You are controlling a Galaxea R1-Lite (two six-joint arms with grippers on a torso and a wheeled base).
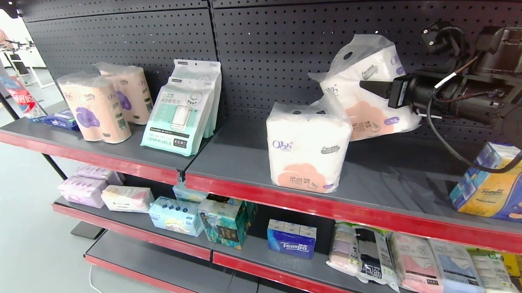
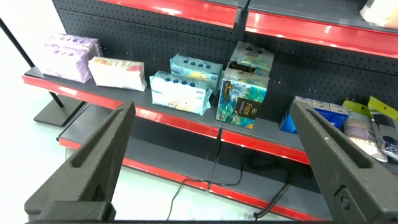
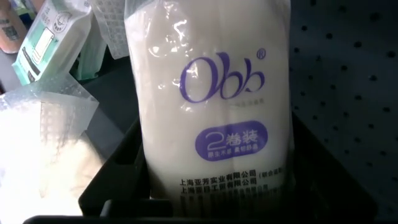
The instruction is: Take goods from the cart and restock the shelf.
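A white tissue pack (image 1: 369, 93) with a peach and purple print leans tilted near the pegboard at the back of the top shelf (image 1: 377, 176). My right gripper (image 1: 373, 88) comes in from the right and is shut on it. In the right wrist view the pack (image 3: 211, 106) stands upright between the two black fingers (image 3: 118, 174). A second matching pack (image 1: 307, 146) stands upright near the shelf's front edge, just ahead of the held one. My left gripper (image 2: 211, 168) hangs open with nothing in it, in front of the lower shelves.
Pink roll packs (image 1: 96, 105) and green-white pouches (image 1: 184, 114) stand further left on the top shelf. A blue-yellow tissue pack (image 1: 500, 189) sits at its right end. A teal box (image 2: 245, 84) and several small packs crowd the lower shelves. Bare shelf lies between the white packs and the blue-yellow one.
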